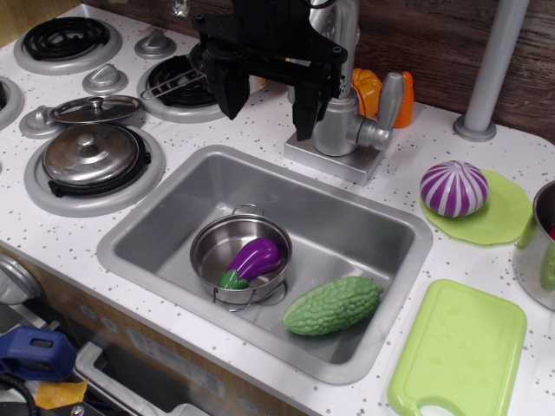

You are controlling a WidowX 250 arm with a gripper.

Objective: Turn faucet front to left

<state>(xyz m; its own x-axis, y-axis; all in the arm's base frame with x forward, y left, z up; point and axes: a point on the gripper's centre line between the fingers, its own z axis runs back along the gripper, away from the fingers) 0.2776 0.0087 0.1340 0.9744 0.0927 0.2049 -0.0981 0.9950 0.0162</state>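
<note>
The silver-grey faucet [340, 121] stands on its square base plate [334, 162] behind the sink. Its lever handle [389, 104] sticks up on the right side. The top of its upright body runs out of view, and the spout is mostly hidden behind my gripper. My black gripper [269, 100] hangs just left of the faucet body, above the sink's back rim. It is open and empty, with the fingers wide apart. The right finger [305, 111] is close beside the faucet body; I cannot tell whether it touches. The left finger [231, 91] is over the burner's edge.
The sink [156, 217] holds a small steel pot [208, 251] with a purple eggplant [256, 257] and a green bitter gourd [332, 306]. A striped onion [453, 187] lies on a green plate. A green cutting board [460, 347], a grey pole [492, 69], stove burners and a lidded pot [91, 156] surround it.
</note>
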